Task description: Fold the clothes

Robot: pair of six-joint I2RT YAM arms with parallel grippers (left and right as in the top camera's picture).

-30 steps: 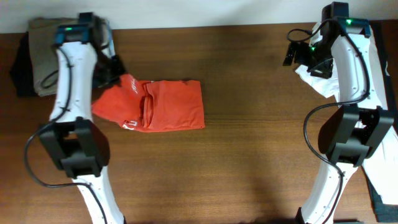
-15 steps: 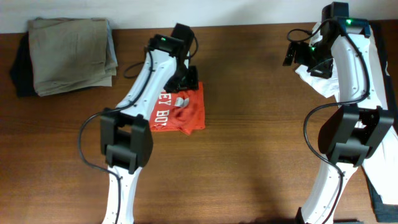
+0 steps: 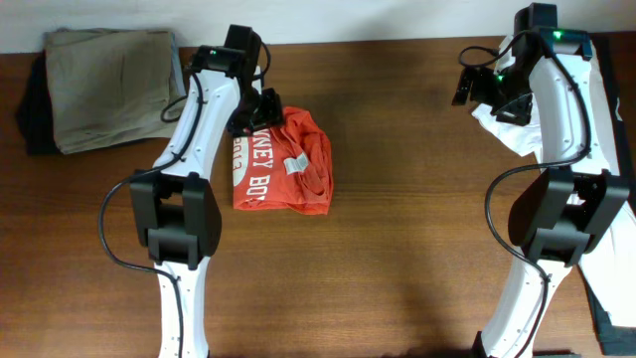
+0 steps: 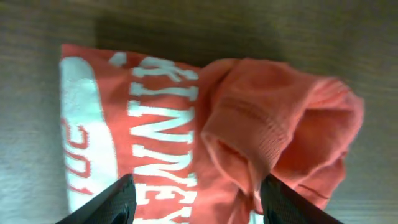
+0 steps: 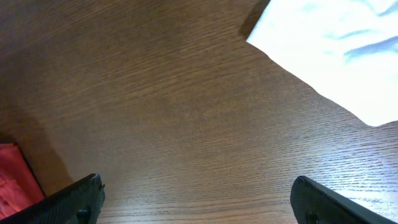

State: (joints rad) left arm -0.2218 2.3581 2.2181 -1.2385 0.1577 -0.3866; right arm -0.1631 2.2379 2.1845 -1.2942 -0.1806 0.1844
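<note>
My left gripper hangs over the upper edge of the T-shirt, left of centre in the upper half of the overhead frame. In my left wrist view the gripper is spread wide. One finger sits at the lower left of the frame and the other at the lower right. The red-orange fabric lies beneath the gap and neither finger pinches it.

The T-shirt fills most of that view. White lettering runs sideways down its flat left part, and a rumpled lump of cloth bulges at the right. From overhead it is a rough, uneven bundle on the brown wooden table, with the lettering along its left side and a small white tag near its middle.

A stack of folded khaki garments sits in the upper left corner of the overhead frame, well apart from the shirt.

My right gripper is also wide apart. Its fingers sit at the two lower corners of the right wrist view, with only bare wood between them. A white cloth lies in the upper right of that frame, and a sliver of red shirt shows at the lower left edge.
</note>
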